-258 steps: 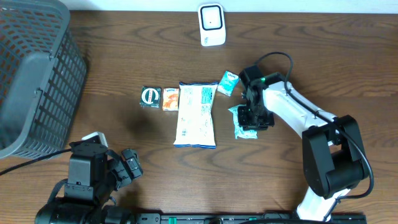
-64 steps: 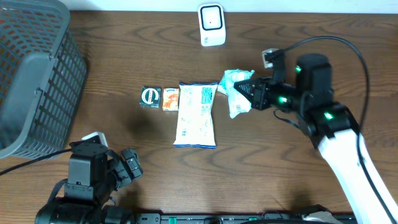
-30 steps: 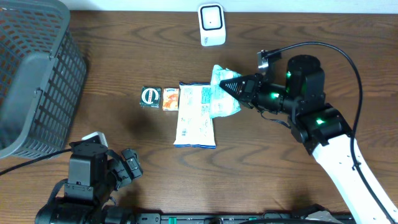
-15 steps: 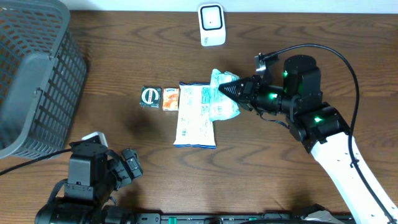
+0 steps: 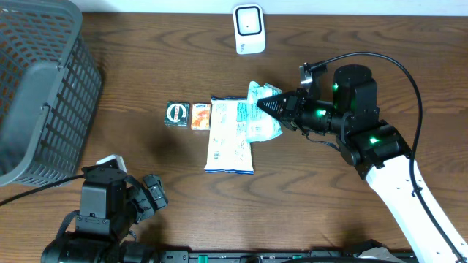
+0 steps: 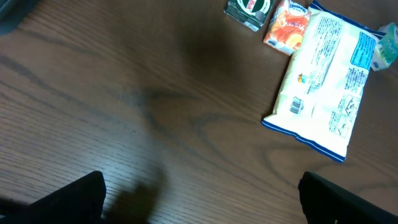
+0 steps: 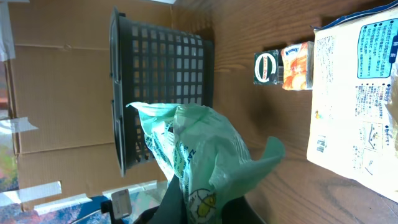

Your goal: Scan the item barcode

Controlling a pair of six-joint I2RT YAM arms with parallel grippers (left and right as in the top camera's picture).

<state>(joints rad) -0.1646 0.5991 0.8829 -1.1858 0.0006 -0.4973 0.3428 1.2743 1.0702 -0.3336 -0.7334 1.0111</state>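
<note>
My right gripper (image 5: 272, 106) is shut on a crumpled pale-green packet (image 5: 260, 113), holding it up in the air over the right edge of a large white snack bag (image 5: 229, 135). In the right wrist view the green packet (image 7: 200, 152) rises from between my dark fingers (image 7: 186, 202), its printed side facing the camera; no barcode shows on it. The white scanner (image 5: 248, 29) stands at the table's far edge, above and left of the packet. My left gripper (image 5: 151, 193) is held up at the front left, jaws wide open (image 6: 199, 208) over bare wood.
A dark round-logo packet (image 5: 176, 113) and an orange packet (image 5: 201, 115) lie left of the white bag (image 6: 326, 81), which shows a barcode (image 6: 297, 104). A grey mesh basket (image 5: 36, 88) fills the far left corner.
Earlier the right gripper lifted the green packet off the table and carried it left over the white bag. In the last half second it has hardly moved. The left arm is still.
</note>
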